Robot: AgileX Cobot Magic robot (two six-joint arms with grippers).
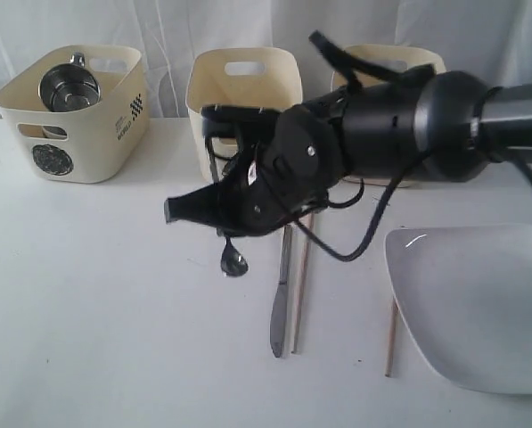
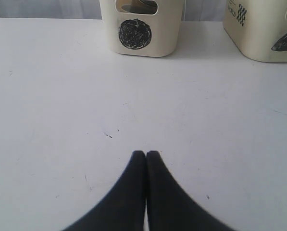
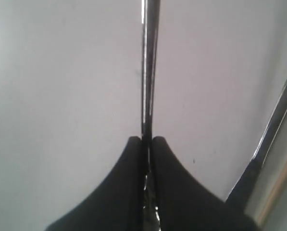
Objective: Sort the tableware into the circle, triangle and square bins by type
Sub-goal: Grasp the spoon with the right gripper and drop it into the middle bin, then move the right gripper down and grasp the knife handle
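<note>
White table (image 1: 87,294), pale curtain (image 1: 159,27) behind.

- Far left: circle bin (image 1: 96,143), one steel mug (image 1: 69,86) already inside.
- Left claw (image 2: 146,154): tips pressed together, empty, hovering over bare table. Looks idle.
- Middle bin (image 1: 243,94): mark not visible from the exterior view, so I can't tell whether it's triangle or square.
- The right arm reaches across to centre. Right claw (image 3: 146,140) is clamped on the handle of the spoon (image 1: 233,259), seen edge-on in the wrist view. The bowl end hangs just below the claw in the exterior view. It's clear of the table.
- Just right of it: knife (image 1: 281,308) and a chopstick (image 1: 301,285) lying side by side.
- Then a second chopstick (image 1: 391,337) right at the edge of the plate (image 1: 479,303).
- Third bin (image 1: 417,58): mostly hidden behind the arm.

My read is the step in hand is the spoon pick. Next move: lift straight up, stay off the knife beside it, and carry to the cutlery bin. Which mark that bin carries needs confirming first. The handle is thin and the grip narrow, so it may pivot in the claw; go slow.
</note>
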